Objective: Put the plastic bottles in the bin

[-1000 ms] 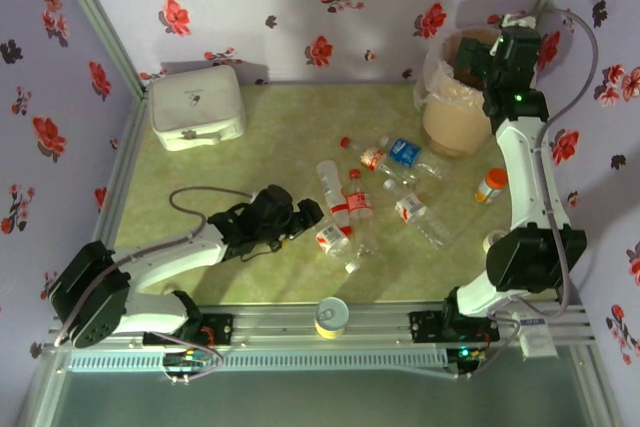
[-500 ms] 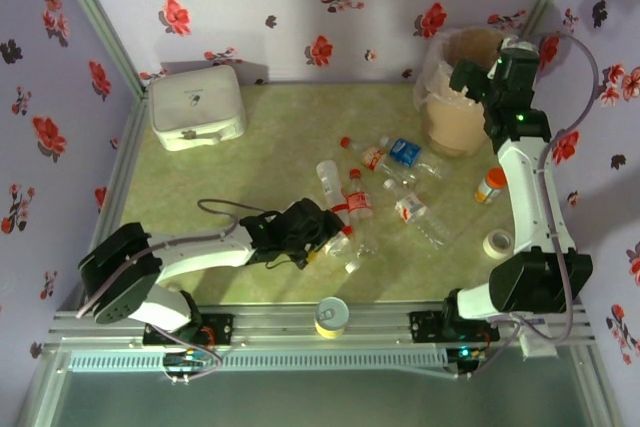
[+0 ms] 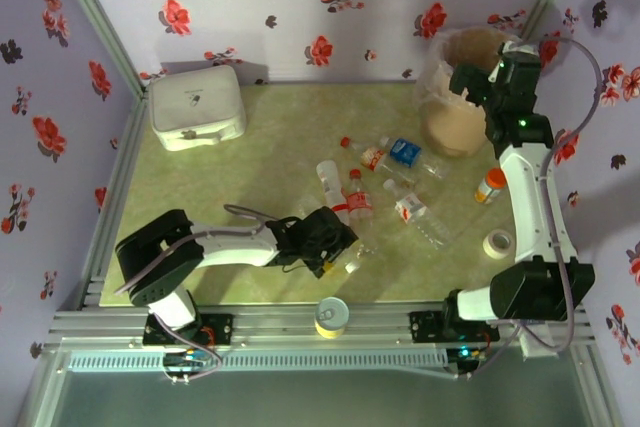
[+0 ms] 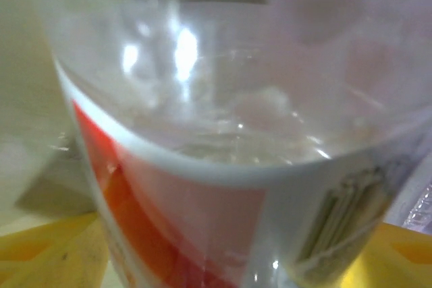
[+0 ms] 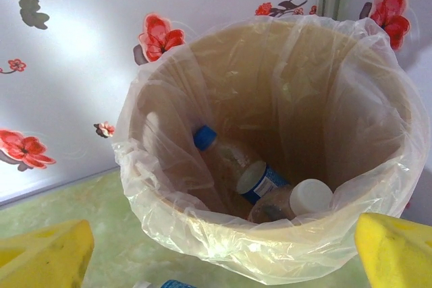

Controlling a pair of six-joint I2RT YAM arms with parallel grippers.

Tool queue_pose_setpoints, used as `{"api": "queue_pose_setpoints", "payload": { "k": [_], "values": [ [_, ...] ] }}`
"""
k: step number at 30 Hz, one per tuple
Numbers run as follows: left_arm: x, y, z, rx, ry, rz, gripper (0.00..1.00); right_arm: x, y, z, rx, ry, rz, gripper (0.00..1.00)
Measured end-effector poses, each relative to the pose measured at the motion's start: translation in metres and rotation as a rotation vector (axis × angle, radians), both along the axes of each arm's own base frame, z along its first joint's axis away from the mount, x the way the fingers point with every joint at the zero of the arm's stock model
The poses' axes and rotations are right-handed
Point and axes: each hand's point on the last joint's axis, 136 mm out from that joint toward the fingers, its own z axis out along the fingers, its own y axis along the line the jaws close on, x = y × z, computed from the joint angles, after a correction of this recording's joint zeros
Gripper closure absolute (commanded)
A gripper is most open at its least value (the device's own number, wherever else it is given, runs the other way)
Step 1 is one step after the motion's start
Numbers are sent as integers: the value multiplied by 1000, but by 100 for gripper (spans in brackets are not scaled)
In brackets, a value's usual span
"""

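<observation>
Scattered bottles (image 3: pixel 358 197) (clear), beige bin (image 3: pixel 450 129) — far right

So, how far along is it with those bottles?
Done: a few bottles lie inside the bin. In hand: the left claw sits around a red-and-white-labelled bottle, grip unconfirmed. Left: several more bottles on the table.

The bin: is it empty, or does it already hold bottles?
Not empty. Bottles lie at the bottom of the bin; a blue cap and a white cap show.
</observation>
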Motion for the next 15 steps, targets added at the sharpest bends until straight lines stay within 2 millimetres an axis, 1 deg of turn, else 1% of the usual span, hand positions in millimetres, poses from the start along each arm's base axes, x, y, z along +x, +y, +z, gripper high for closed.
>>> {"api": "queue_pose_setpoints", "payload": {
  "k": [2,5,8,11,13,15],
  "values": [
    [1,0,1,-1,-6,0,32,-2,1,3,6,-8,4,1],
    [2,2,0,18,-24,-7,36,-8,5,5,24,-18,18,1],
    [6,5,5,44,-55,-20,41,-14,11,6,53,-23,43,2],
    [12,10,18,57,-108,-36,44,-22,19,3,96,-18,75,3],
    [17,16,32,62,-157,-51,44,-30,26,2,129,-15,101,3],
    [23,21,47,62,-219,-78,44,-41,38,2,170,-14,146,3]
  ]
}}
